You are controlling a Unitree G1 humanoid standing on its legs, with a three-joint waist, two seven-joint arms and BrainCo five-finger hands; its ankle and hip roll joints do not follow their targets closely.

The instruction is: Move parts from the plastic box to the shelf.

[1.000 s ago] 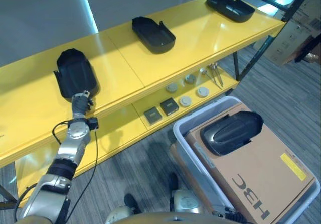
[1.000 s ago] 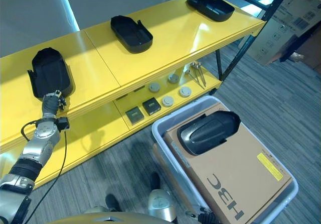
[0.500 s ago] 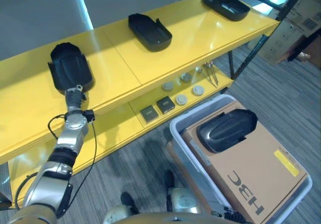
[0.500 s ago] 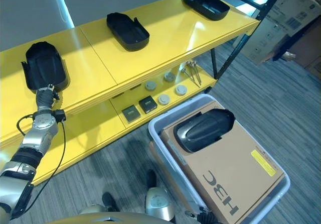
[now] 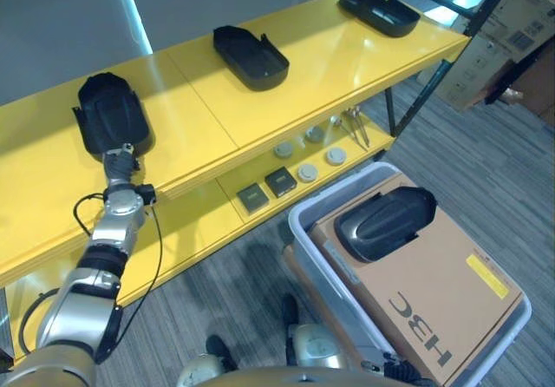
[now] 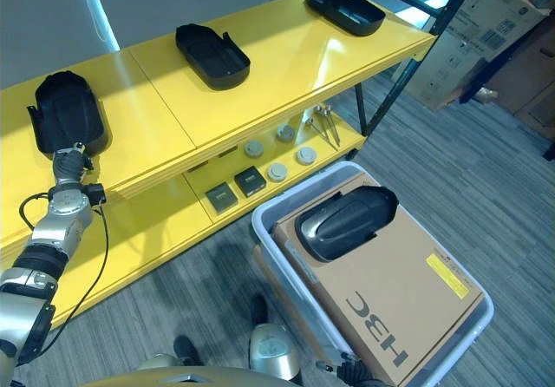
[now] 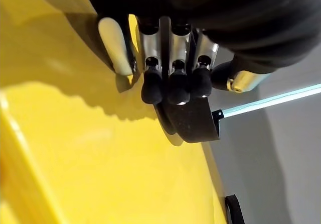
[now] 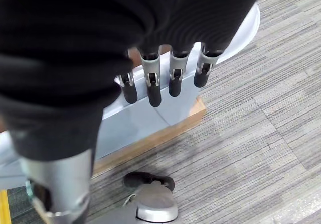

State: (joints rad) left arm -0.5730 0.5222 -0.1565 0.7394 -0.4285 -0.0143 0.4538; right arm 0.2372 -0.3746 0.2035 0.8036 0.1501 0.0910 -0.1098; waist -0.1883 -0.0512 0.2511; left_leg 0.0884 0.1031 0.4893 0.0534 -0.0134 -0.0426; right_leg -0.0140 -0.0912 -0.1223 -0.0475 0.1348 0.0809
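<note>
Floor: we see grey striped carpet (image 5: 486,144) under everything, with stacked cardboard cartons (image 6: 460,44) standing at the far right past the shelf's dark frame post.

Shelf: we see a yellow shelf (image 5: 286,92) with two levels, running from the near left to the far right.

Upper level: we count three black moulded parts lying apart along it, open side up: the left part (image 5: 111,125), the middle part (image 5: 250,57) and the far part (image 5: 377,12).

Lower level: we see two dark square blocks (image 5: 266,190) side by side, grey round discs (image 5: 308,153) in a loose cluster beside them, and thin metal rods (image 5: 355,127) just past the discs.

Plastic box: we see a pale grey plastic box (image 5: 303,231) on the floor in front of the shelf, at the right.

Box contents: a brown cardboard carton (image 5: 434,291) takes up most of the inside, and a fourth black part (image 5: 384,222) lies on top of the carton, rounded side up.

Left hand: our left hand (image 5: 119,163) is at the near end of the left part, at the upper level's front edge; in the left wrist view the fingers (image 7: 173,81) reach out straight and close together, tips at the part's rim, pinching it against the thumb.

Right hand: our right hand (image 8: 165,73) hangs low beside the plastic box's wall, fingers straight and relaxed, holding nothing.
</note>
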